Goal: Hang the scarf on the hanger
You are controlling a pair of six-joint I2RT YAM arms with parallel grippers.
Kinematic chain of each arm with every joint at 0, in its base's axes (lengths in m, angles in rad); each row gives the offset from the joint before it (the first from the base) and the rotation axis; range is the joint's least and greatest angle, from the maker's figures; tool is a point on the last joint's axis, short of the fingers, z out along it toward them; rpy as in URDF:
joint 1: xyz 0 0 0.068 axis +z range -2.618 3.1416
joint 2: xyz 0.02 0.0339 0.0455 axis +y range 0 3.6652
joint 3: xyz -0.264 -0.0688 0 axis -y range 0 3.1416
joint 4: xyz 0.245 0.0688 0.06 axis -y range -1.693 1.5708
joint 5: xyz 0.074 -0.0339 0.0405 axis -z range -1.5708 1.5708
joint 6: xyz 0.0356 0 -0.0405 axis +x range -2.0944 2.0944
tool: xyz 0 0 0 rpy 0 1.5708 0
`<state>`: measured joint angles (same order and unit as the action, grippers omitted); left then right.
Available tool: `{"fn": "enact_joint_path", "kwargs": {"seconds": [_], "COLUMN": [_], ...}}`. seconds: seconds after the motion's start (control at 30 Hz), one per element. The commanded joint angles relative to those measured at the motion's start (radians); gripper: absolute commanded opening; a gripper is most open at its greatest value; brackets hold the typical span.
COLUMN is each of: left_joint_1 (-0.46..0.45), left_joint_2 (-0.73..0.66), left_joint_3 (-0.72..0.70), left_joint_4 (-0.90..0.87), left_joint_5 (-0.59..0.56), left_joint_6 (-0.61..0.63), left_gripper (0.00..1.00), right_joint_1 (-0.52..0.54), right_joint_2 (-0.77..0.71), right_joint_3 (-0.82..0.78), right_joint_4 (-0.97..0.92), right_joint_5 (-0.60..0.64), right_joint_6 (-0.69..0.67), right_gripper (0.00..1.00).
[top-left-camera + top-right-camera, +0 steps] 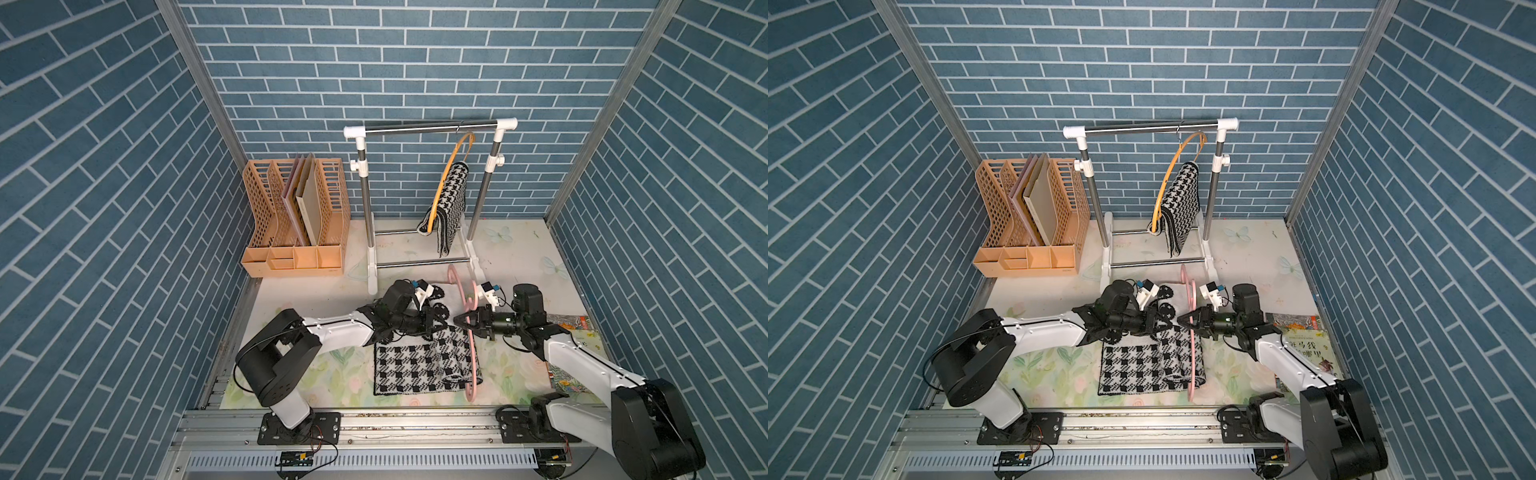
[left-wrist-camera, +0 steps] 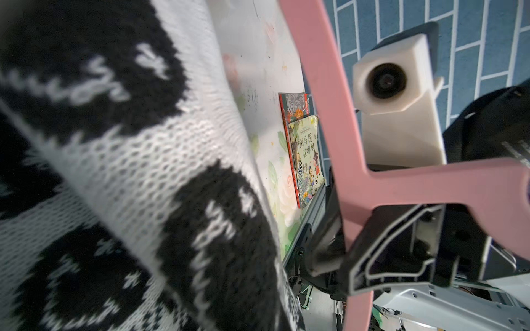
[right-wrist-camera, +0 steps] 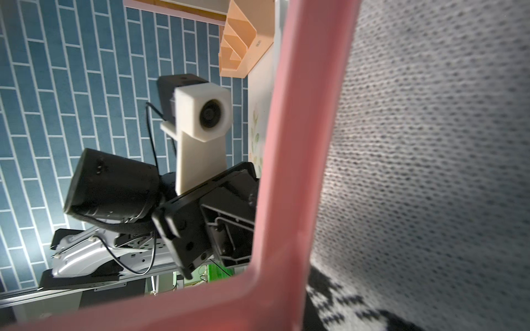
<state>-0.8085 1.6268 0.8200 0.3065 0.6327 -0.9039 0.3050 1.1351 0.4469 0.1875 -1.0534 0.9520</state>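
Observation:
A black-and-white checked scarf (image 1: 415, 365) (image 1: 1142, 365) lies folded on the mat between the arms. In both top views my left gripper (image 1: 438, 325) (image 1: 1158, 322) is shut on the scarf's middle, which is lifted. The knit (image 2: 143, 172) fills about the left half of the left wrist view and hides the jaws. A pink hanger (image 1: 472, 353) (image 1: 1192, 357) stands on edge along the scarf's right side. My right gripper (image 1: 459, 322) (image 1: 1183, 321) is shut on the hanger's bar. Its black fingers (image 2: 381, 252) clamp the pink bar (image 2: 338, 143). In the right wrist view the bar (image 3: 301, 143) crosses close in front of the scarf (image 3: 430, 143).
A clothes rack (image 1: 432, 126) stands at the back, with a houndstooth scarf (image 1: 451, 195) on an orange hanger. An orange file organizer (image 1: 295, 220) sits at back left. Picture books (image 1: 1304, 336) lie under the right arm. Blue brick walls enclose three sides.

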Motion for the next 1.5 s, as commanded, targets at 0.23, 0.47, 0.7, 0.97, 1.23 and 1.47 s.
{"fn": "enact_joint_path", "kwargs": {"seconds": [0.23,0.47,0.7,0.97,1.23,1.47], "left_joint_1": [0.172,0.281,0.324,0.353,0.381,0.388], "left_joint_2": [-0.181,-0.280,-0.331,-0.361,-0.327,-0.292], "left_joint_3": [-0.072,-0.143,-0.180,-0.173,-0.204,-0.189], "left_joint_4": [-0.361,-0.505,-0.567,-0.672,-0.680,-0.709], "left_joint_5": [-0.001,-0.012,-0.053,-0.117,-0.142,-0.229], "left_joint_6": [0.195,0.269,0.314,0.366,0.369,0.370], "left_gripper": [0.00,0.00,0.00,0.00,0.00,0.00], "right_joint_1": [0.170,0.256,0.318,0.343,0.346,0.348], "right_joint_2": [0.040,0.107,0.171,0.235,0.285,0.325], "right_joint_3": [-0.025,0.018,-0.012,-0.011,-0.040,-0.079], "right_joint_4": [0.296,0.342,0.467,0.500,0.546,0.587], "right_joint_5": [0.090,0.166,0.213,0.226,0.234,0.228], "right_joint_6": [0.195,0.229,0.278,0.274,0.268,0.256], "right_gripper": [0.00,0.00,0.00,0.00,0.00,0.00]}}
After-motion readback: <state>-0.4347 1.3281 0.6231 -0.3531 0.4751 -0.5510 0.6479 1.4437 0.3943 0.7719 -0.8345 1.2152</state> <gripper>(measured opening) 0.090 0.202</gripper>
